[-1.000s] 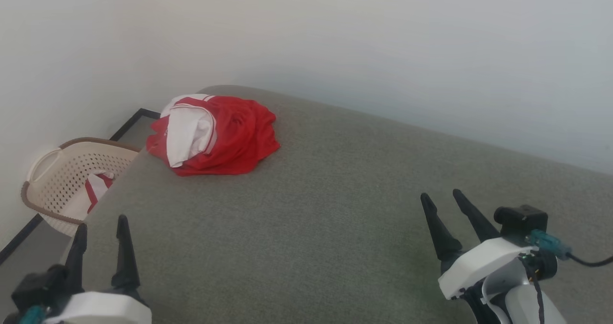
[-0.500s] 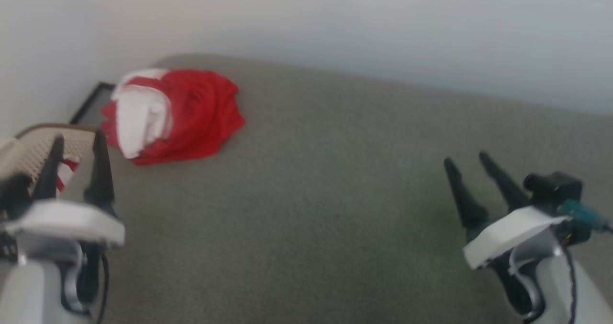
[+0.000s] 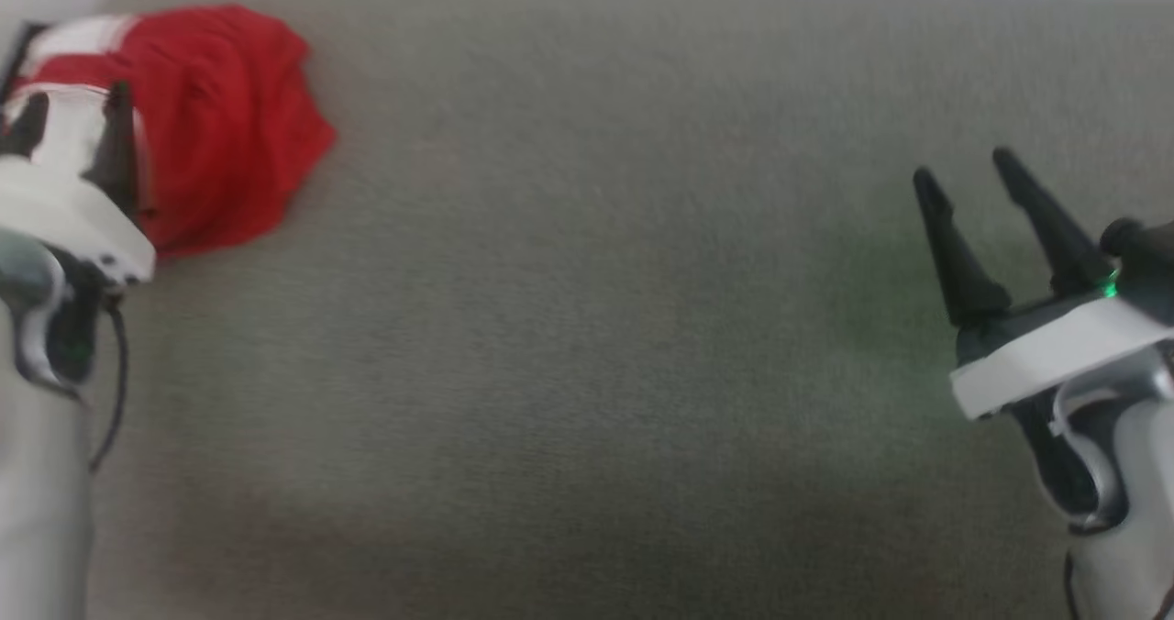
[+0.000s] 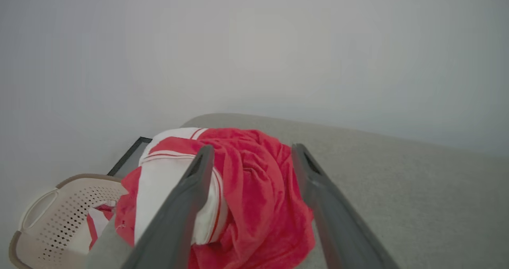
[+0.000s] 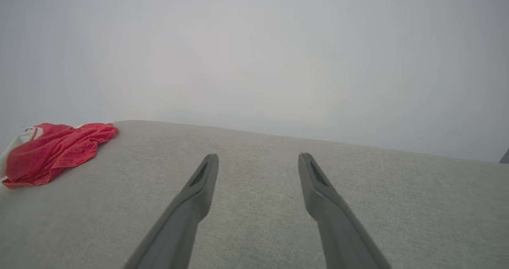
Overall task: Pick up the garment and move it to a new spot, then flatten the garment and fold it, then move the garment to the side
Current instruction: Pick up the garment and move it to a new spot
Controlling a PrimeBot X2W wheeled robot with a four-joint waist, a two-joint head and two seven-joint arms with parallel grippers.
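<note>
Since a second ago my head has tipped down, so the whole view has slid, and my left arm has reached out from the near edge toward the far left corner. Its left claw (image 4: 252,147) now stands right in front of the garment (image 3: 229,106).

By my judgement nothing of the task is done yet. The red and white shirt lies in a crumpled heap at the far left corner of the grey tabletop (image 3: 587,326), next to the pale basket (image 4: 51,213) that sits beyond the left edge. Lifting, moving, flattening, folding and setting aside all remain.

Both claws are spread wide and hold nothing. In the left wrist view the left fingers frame the heap, one across the white sleeve, one across the red cloth. I cannot tell whether the tips touch the fabric. The right claw (image 3: 961,162) hangs over bare tabletop on the right, well apart from the shirt.
</note>
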